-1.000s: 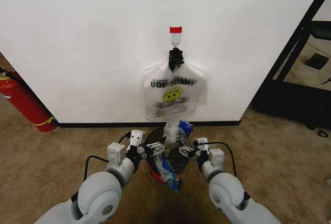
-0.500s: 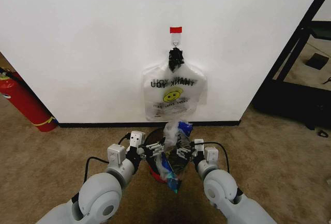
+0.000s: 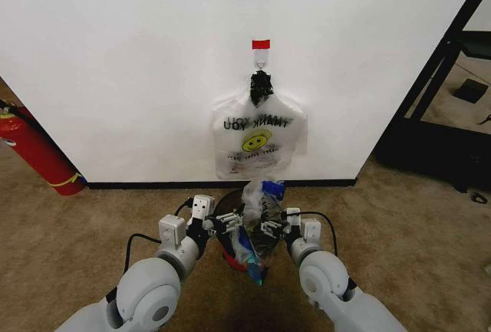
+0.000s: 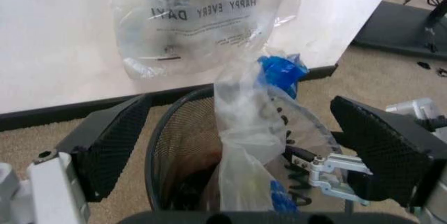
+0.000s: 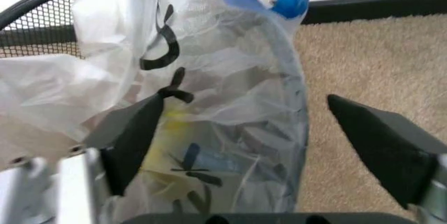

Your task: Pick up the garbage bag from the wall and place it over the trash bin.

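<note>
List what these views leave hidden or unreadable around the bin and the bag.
- Trash bin floor: left wrist view, hidden by the garbage bag standing in it.
- Bin's far rim: right wrist view, covered by the bag.
- Whether the bag's mouth wraps the rim: head view, too small, arms crowd it.
- Left gripper, right gripper: fingers spread on either side of the bag; contact with it unclear.

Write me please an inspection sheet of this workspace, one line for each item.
Surface: beige carpet floor.
Job's things: thin see-through whitish garbage bag with blue patches bunched upright over round black mesh trash bin; large white wall behind.
Clutter: smiley-printed plastic bag hanging on wall hook; red fire extinguisher.
Grippers: left claw open, at bin; right claw open, around bag.
Cables: black ones on both wrists.
Surroundings: black rack.
</note>
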{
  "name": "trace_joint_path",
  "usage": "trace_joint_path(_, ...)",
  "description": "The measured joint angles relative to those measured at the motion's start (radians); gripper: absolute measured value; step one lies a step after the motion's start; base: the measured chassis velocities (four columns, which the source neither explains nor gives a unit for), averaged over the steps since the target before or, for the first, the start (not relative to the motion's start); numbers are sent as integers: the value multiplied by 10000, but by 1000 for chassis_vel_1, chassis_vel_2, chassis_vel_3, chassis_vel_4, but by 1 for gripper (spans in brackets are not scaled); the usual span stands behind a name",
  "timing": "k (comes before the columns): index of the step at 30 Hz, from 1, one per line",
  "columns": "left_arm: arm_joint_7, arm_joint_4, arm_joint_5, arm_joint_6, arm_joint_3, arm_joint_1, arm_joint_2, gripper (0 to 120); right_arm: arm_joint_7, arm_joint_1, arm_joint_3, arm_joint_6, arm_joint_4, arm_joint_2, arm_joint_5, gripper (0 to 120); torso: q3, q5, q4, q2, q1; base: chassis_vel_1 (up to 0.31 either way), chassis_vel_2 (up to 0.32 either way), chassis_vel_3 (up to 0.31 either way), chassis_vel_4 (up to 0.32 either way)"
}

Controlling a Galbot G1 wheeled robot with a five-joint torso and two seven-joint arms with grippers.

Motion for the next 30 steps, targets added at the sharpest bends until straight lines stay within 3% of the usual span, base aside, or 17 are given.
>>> trace_joint_path(21, -22, 84, 272, -179, -16, 157, 6, 100, 1799, 440, -274, -645, 309, 271, 1852, 6, 0, 0, 1, 0, 0, 0, 0, 0, 0)
trace_joint_path(30, 6, 61, 278, -223, 85, -15, -3, 100, 1429, 128, -30, -41, 328, 227, 1696, 0, 0, 2, -1, 0, 0, 0, 0, 0, 0)
